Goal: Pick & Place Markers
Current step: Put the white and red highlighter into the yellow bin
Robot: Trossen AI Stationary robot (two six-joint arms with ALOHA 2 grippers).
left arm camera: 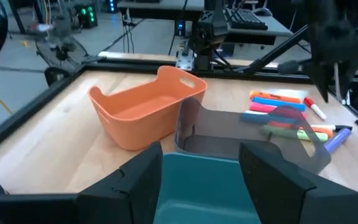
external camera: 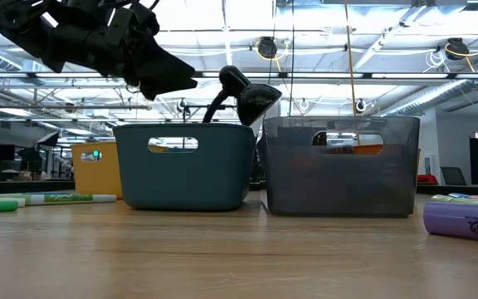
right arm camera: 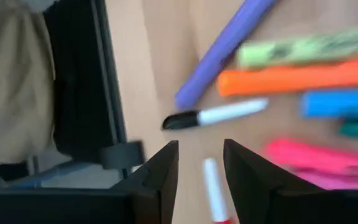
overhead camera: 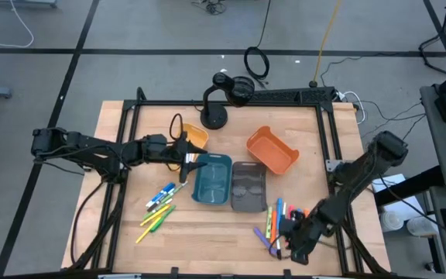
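The markers lie in two loose heaps on the wooden table: one (overhead camera: 158,208) near the left front and one (overhead camera: 276,219) near the right front. My right gripper (overhead camera: 290,236) hovers over the right heap's near edge, pointing steeply down. It is open, and a white marker (right arm camera: 212,184) lies flat on the table below the gap (right arm camera: 201,149). A purple marker (right arm camera: 221,51), an orange one (right arm camera: 291,77) and a black-capped white one (right arm camera: 217,114) lie just beyond. My left gripper (overhead camera: 187,160) stands open and empty over the teal bin's left end (left arm camera: 202,152).
Four bins stand mid-table: yellow (overhead camera: 195,137), teal (overhead camera: 213,180), grey (overhead camera: 248,186) and orange (overhead camera: 272,149). A black desk lamp rises at the far edge. A dark frame rail (overhead camera: 330,147) runs along the table's right side, close to my right arm.
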